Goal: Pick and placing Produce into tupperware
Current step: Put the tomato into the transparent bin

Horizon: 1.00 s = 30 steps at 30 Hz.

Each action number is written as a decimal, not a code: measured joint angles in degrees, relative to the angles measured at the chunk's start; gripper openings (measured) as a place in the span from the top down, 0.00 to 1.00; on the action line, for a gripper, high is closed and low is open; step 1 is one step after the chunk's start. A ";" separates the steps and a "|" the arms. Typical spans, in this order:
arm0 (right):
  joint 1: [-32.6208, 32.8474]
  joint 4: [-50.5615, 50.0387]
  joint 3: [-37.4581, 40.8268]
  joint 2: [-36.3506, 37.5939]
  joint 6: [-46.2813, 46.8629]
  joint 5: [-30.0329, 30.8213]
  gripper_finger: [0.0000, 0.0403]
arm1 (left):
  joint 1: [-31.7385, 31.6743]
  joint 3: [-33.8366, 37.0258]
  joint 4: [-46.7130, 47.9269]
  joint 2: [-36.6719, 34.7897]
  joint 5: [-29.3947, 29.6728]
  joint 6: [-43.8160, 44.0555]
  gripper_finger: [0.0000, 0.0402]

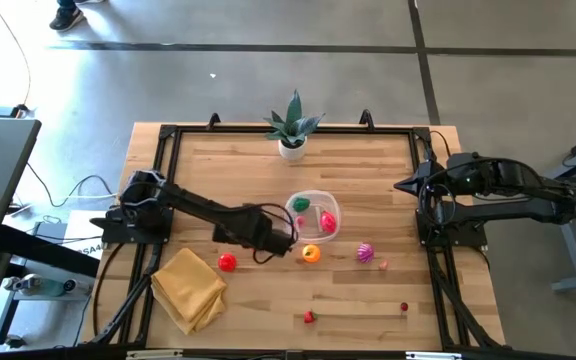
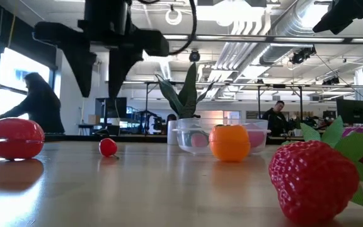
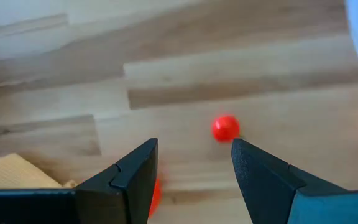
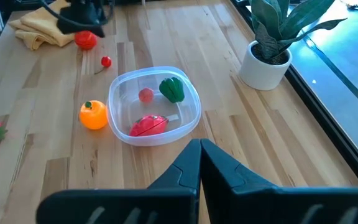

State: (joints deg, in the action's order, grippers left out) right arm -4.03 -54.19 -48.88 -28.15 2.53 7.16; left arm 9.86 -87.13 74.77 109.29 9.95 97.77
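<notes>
Left gripper [image 3: 194, 163] hangs empty, jaws parted, above the tabletop [image 1: 368, 170]; small round red toy fruit [image 3: 225, 127] lies just ahead between the jaw tips, clear plastic tub [image 1: 313, 215] beyond; right gripper closed, parked far.

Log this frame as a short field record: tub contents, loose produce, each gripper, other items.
tub: clear, mid-table, holding a green piece, a red piece and a small pink-red piece
outside tub: orange beside its wall; tomato by the cloth; small red ball; magenta piece; strawberry
left gripper: open, empty, above the table over the small red ball
right gripper: shut, empty, parked at the table's right edge
other: plant at the far edge
</notes>
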 joint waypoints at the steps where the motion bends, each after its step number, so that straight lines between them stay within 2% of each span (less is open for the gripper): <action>1: 0.00 0.00 0.00 -0.01 0.00 0.00 1.00 | 0.98 0.02 0.50 -0.75 0.17 0.16 0.52; 5: 0.00 0.02 0.00 0.01 0.00 -0.01 1.00 | 6.02 -0.02 2.71 -4.32 2.49 2.76 0.52; 12: 0.00 0.00 0.00 -0.01 0.01 0.00 1.00 | 11.96 -0.02 8.01 -6.88 2.47 25.18 0.52; 17: 0.00 0.00 0.00 -0.01 0.01 0.00 1.00 | 12.29 1.80 7.88 -7.04 -1.91 39.68 0.52; 23: 0.00 0.00 0.00 -0.01 -0.01 -0.02 1.00 | 12.27 7.89 1.20 -7.97 -4.53 44.63 0.52; 30: 0.00 0.00 0.00 -0.01 0.01 0.00 1.00 | 12.23 16.69 -9.67 -15.86 -5.01 45.26 0.52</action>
State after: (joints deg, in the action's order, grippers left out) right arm -4.03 -54.19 -48.88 -28.16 2.54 7.16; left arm 22.09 -70.44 65.11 93.43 4.93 143.02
